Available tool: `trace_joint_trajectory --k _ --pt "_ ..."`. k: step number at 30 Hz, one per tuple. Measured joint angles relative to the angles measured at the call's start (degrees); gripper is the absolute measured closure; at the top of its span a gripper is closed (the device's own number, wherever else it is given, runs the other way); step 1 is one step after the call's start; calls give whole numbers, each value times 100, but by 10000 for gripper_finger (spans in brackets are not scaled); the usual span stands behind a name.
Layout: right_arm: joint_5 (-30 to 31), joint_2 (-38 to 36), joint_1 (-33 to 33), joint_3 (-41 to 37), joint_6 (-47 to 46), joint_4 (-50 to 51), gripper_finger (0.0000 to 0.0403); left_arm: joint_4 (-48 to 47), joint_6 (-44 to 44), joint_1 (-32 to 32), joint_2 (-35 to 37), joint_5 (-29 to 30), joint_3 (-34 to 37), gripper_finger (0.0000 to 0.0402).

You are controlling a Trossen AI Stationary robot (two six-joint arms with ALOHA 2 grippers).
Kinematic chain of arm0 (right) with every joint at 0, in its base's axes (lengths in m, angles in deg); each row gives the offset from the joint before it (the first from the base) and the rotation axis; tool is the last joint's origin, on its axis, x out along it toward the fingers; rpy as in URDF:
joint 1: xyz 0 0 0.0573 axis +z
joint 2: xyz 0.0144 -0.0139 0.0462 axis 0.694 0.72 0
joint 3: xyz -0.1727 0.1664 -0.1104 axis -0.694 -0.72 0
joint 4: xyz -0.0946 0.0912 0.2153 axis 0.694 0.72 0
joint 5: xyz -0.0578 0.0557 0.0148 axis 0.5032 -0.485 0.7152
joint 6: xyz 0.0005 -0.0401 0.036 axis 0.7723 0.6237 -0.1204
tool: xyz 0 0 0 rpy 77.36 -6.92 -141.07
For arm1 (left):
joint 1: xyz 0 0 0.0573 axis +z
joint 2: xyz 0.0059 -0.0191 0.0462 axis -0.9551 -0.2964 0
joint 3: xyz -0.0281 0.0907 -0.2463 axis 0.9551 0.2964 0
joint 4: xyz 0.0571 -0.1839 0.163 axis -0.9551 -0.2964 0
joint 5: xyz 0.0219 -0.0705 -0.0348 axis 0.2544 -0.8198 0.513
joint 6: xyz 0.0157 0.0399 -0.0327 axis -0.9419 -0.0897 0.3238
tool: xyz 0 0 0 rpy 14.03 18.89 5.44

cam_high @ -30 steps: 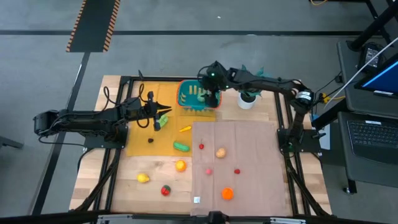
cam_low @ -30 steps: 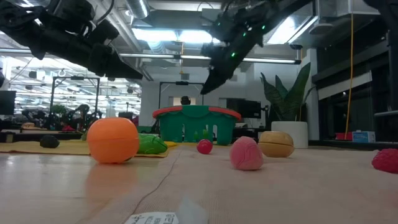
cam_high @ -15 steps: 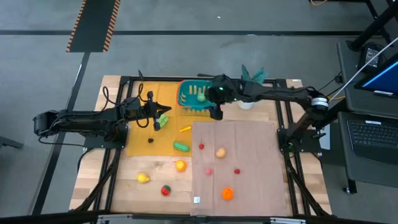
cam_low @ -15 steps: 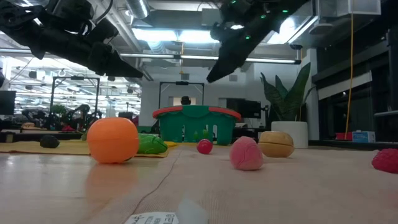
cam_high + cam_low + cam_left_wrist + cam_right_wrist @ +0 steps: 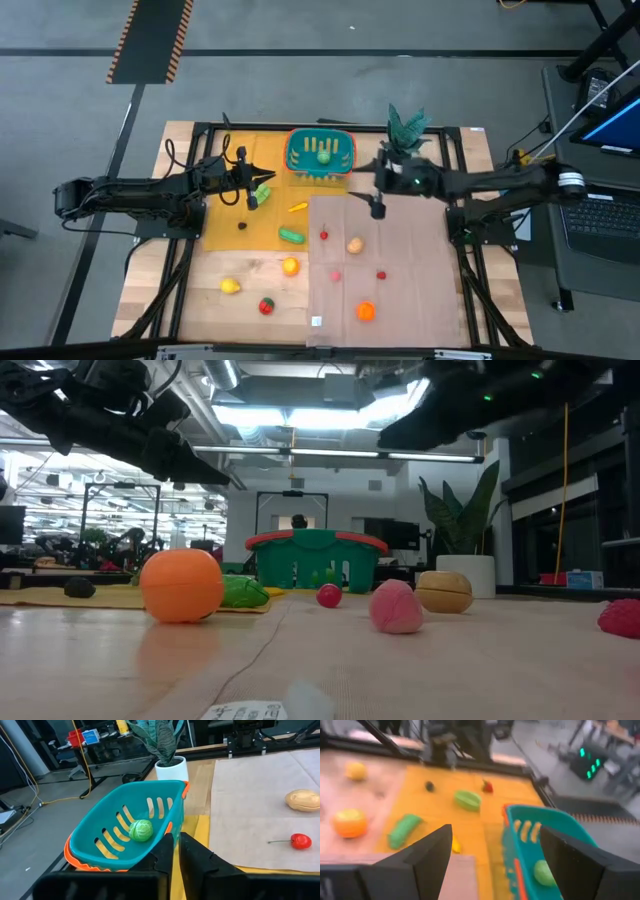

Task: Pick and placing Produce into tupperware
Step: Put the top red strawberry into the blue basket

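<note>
The teal tupperware [image 5: 320,153] with its orange rim stands at the table's far middle, and one green round piece of produce [image 5: 323,155] lies inside it. More produce lies loose: a green piece [image 5: 291,236], a potato [image 5: 354,244], oranges [image 5: 290,266] [image 5: 366,311], a lemon [image 5: 230,286] and small red pieces [image 5: 324,235]. My right gripper [image 5: 377,207] hangs open and empty to the right of the tupperware, over the brown cloth's far edge. My left gripper [image 5: 262,188] hangs shut left of the tupperware [image 5: 125,820], above a green piece [image 5: 467,800] on the yellow mat.
A white pot with a green plant [image 5: 400,145] stands just right of the tupperware, close behind my right arm. A yellow mat [image 5: 240,245] covers the left middle and a brown cloth [image 5: 400,290] the right half. A small dark piece [image 5: 242,225] lies on the mat.
My right gripper has drawn back from over the tupperware toward the table's right and near edges, tipping up toward level and staying open. The green round piece in the tupperware has come into view as the gripper left.
</note>
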Motion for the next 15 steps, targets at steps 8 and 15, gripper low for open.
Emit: trace_joint_trajectory --k 8,15 --pt "8 169 290 -1544 -116 -2512 103 -13 335 0 0 -26 0 356" --pt "12 857 300 -1772 -424 -3325 103 -6 455 2 0 -38 0 339"
